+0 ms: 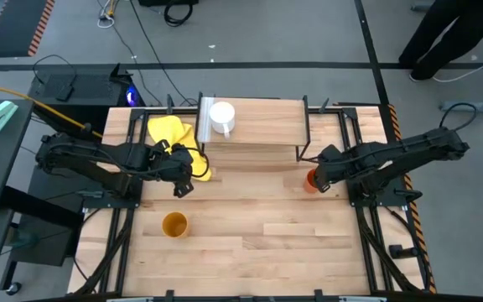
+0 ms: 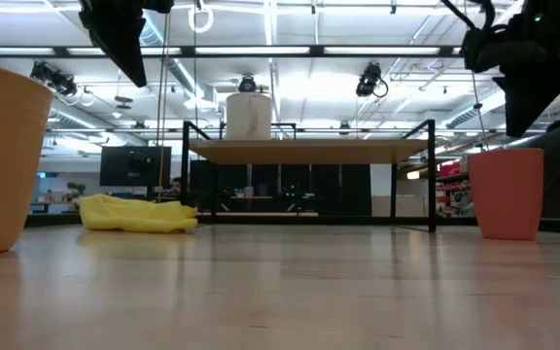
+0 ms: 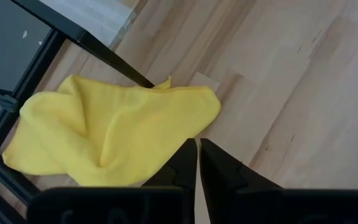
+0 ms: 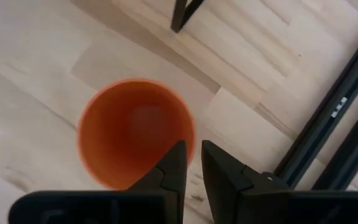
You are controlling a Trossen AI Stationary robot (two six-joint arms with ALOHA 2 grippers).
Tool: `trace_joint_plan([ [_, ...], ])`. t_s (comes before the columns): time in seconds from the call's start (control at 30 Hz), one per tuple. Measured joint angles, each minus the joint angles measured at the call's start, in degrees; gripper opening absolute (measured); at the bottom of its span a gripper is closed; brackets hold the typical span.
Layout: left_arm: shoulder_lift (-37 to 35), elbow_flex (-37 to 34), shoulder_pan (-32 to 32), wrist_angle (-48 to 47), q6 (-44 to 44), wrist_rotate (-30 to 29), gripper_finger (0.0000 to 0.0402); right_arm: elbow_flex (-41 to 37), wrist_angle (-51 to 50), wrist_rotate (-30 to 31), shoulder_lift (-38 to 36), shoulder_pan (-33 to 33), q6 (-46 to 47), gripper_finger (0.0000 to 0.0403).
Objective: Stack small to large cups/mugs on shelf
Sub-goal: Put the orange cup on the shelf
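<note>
The white mug [image 1: 221,117] stands on the light-wood shelf [image 1: 258,126] near its white-strip end, and shows in the low view [image 2: 249,117]. The orange-red cup [image 1: 311,181] stands upright on the table by the shelf's right leg. My right gripper [image 4: 193,155] hovers just above its rim [image 4: 188,134], fingers only a narrow gap apart, and touches nothing; the low view shows the gripper [image 2: 521,122] clear of the cup [image 2: 506,192]. The yellow-orange cup [image 1: 174,225] stands at front left. My left gripper [image 1: 184,182] is shut and empty above the table, next to the yellow cloth [image 3: 110,134].
The yellow cloth [image 1: 173,136] lies crumpled by the shelf's left legs. The shelf's thin black legs [image 4: 185,12] stand close to the orange-red cup. Black frame rails [image 1: 355,159] run along both table sides. Bare wood [image 1: 267,235] spreads across the table's front middle.
</note>
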Motion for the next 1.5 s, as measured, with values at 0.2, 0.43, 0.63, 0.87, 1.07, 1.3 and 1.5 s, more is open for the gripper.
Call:
trace_joint_plan([
  [0.2,0.00,0.00,-0.01,0.00,-0.02,0.01,0.0027,0.00,0.70,0.69,0.49,-3.42,-2.18,0.0058],
  [0.43,0.02,0.00,-0.03,0.01,-0.04,0.01,0.0030,-1.94,3.27,-0.14,-0.01,-3.91,-2.37,0.0058],
  [0.63,0.02,0.00,-0.03,0.08,-0.02,0.01,0.0021,-5.79,5.74,-2.63,-1.85,-3.21,-2.79,0.0066],
  [0.87,0.02,0.00,-0.01,0.13,-0.02,0.01,0.0027,-5.84,6.35,-2.54,-3.34,-3.21,-2.50,0.0071],
  [1.07,0.02,0.00,-0.01,0.11,-0.04,0.03,0.0025,-7.63,7.94,-2.54,-3.30,-3.30,-2.38,0.0071],
  [1.3,0.02,0.00,-0.01,0.13,-0.04,0.03,0.0018,-9.79,8.59,-3.22,-3.29,-3.51,-2.36,0.0071],
  [1.5,0.02,0.00,-0.01,0.13,-0.02,0.01,0.0025,-9.79,9.65,-3.42,-3.29,-3.51,-2.36,0.0071],
])
